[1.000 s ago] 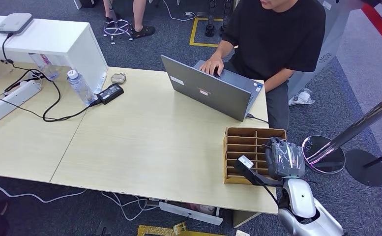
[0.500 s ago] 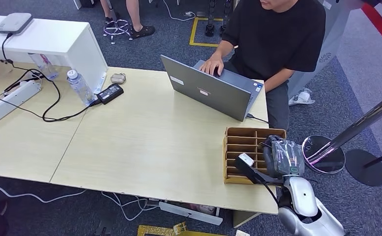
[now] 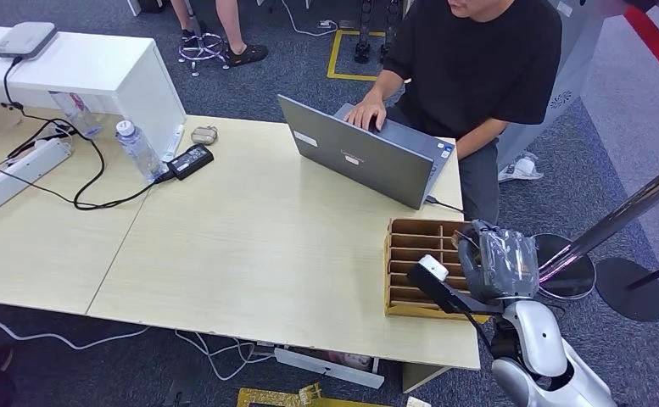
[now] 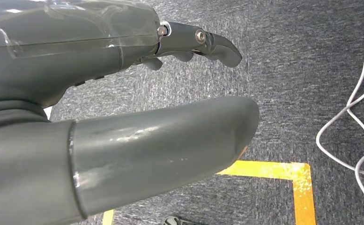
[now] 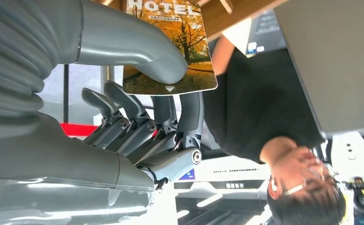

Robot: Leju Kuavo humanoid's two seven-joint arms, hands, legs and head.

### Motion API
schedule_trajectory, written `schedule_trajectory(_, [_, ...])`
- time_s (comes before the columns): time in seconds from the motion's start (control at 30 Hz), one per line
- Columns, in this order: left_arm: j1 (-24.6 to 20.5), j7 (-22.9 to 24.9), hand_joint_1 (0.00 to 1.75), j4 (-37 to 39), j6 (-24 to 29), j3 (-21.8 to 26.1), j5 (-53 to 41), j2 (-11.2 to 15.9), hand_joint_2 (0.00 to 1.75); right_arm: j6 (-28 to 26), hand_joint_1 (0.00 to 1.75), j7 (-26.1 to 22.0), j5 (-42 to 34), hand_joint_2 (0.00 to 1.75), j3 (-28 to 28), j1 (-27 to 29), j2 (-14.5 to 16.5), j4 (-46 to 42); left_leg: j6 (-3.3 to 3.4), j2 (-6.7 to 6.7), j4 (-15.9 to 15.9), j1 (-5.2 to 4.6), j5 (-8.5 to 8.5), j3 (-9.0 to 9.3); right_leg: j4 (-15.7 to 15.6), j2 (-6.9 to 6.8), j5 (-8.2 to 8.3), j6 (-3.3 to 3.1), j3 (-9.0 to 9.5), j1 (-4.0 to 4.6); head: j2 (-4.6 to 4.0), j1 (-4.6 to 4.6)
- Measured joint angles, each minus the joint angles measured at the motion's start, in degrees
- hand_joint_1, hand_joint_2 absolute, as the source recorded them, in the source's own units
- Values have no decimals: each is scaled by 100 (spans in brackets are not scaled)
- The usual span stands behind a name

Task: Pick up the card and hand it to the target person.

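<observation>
Card: one card (image 5: 170,44) with an autumn tree picture, pinched between the thumb and the dark fingers (image 5: 189,117) of the right hand (image 3: 497,263), just at the wooden organizer.
Right hand: it is above the far right part of the organizer (image 3: 410,254).
Left hand: one hand (image 4: 123,93), holding nothing; the thumb and the fingers are apart, with grey carpet behind them.
Organizer: one brown box with many narrow slots, on the near right corner of the bench (image 3: 258,246).
Person: one person (image 3: 478,68) in a black shirt sits just behind the organizer, one hand resting on one grey laptop (image 3: 355,157).
Left of the laptop: one water bottle (image 3: 136,148), one black power adapter (image 3: 190,160), one white power strip (image 3: 16,174) with black cables.
Surface: light wooden bench, two tops joined side by side.
Room: dark grey carpet (image 3: 309,59) with yellow tape marks; one chrome post with a round base (image 3: 563,267) right of the organizer.
</observation>
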Motion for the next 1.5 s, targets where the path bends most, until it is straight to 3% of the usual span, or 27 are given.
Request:
schedule_trajectory(0.27, [-1,8,0,0,-1,0,-1,-3,0,-180,161,86,-10,175,-130,-68,-85,-316,0,0,0,0,0,-1,0,0,0,0,0,0,0,0])
schedule_trajectory(0.43, [-2,23,0,0,-18,-2,-39,-14,0,-359,163,-110,-227,175,-204,-336,-78,-262,0,0,-1,0,0,-2,1,0,0,0,1,0,0,0])
schedule_trajectory(0.9, [-7,79,0,0,-40,-25,-117,-45,0,-752,164,-868,-956,175,-240,-1240,289,956,0,-1,-1,0,0,-6,2,-3,0,0,1,0,0,-1])
schedule_trajectory(1.13, [-8,121,0,0,-68,-91,-149,-48,0,-1243,175,-1563,-1735,175,-302,-1510,658,1908,0,-2,-1,0,1,-6,2,-4,0,0,1,0,0,0])
schedule_trajectory(1.33, [-9,215,0,0,-69,-155,-179,-48,0,-1914,175,-2567,-2833,175,-540,-1586,1054,2800,0,-3,-1,0,1,-6,3,-4,0,0,0,0,0,-1])
schedule_trajectory(1.5, [-9,301,0,0,-54,-193,-182,-48,0,-1984,173,-3471,-2760,175,-1096,-1590,1417,3352,0,-2,-1,1,0,-6,3,-3,0,0,-1,1,0,0])
